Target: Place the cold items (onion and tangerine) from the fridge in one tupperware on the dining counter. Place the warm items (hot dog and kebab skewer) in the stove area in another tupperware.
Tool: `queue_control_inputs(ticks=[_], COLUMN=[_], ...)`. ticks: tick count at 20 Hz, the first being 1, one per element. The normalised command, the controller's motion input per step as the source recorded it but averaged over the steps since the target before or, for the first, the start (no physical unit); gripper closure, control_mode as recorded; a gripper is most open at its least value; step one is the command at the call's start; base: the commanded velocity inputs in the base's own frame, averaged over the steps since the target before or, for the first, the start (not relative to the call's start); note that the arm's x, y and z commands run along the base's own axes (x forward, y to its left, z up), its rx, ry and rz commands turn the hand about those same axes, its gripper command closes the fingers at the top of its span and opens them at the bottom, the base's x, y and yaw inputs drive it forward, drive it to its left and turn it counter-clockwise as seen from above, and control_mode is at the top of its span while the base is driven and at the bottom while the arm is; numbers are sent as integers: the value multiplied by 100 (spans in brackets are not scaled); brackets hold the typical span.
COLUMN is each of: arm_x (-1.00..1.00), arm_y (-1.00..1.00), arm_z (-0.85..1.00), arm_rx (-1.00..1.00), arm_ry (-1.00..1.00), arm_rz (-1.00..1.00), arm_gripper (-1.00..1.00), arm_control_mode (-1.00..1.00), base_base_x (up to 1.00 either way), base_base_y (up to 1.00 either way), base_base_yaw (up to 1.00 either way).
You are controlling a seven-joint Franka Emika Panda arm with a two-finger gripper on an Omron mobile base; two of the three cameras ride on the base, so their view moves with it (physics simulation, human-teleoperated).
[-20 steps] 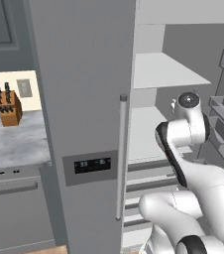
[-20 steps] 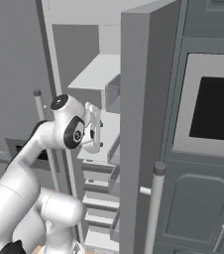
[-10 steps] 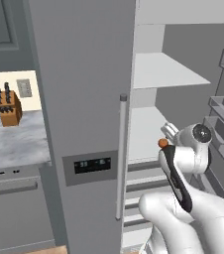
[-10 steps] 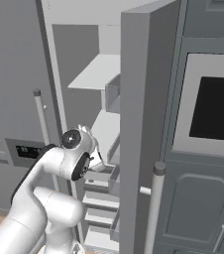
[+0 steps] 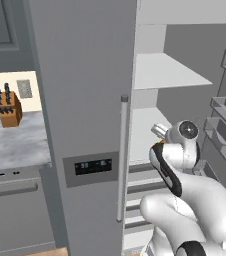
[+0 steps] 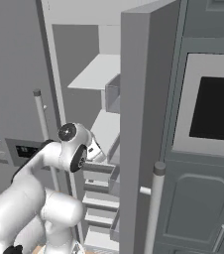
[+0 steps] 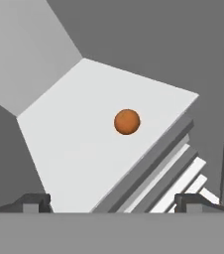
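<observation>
Both base views look forward into the open fridge from either side; the hand view looks down close onto its shelf.

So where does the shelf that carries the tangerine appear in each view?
Left base view: shelf at centre, right of the door handle.
Right base view: shelf left of centre.
Hand view: shelf across the middle, under the tangerine.
Shared landmark: drawers directly below.

Matt orange tangerine on smooth, perhaps plastic shelf.
</observation>
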Motion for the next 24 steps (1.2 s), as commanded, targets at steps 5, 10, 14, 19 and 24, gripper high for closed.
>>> queue_control_inputs(ticks=[5, 10, 14, 19, 24], arm_x=[38, 46, 43, 15, 36], arm_y=[-51, -28, -13, -17, -7], arm_z=[0, -5, -59, -86, -43], arm_rx=[-5, -1, -3, -7, -1], arm_ry=[21, 22, 10, 6, 0], arm_rz=[4, 13, 12, 10, 9], arm_gripper=[-100, -100, -100, -100, -100], arm_control_mode=[-100, -100, -100, -100, -100], base_base_x=[0, 0, 0, 0, 0], base_base_y=[0, 0, 0, 0, 0], base_base_yaw=[0, 0, 0, 0, 0])
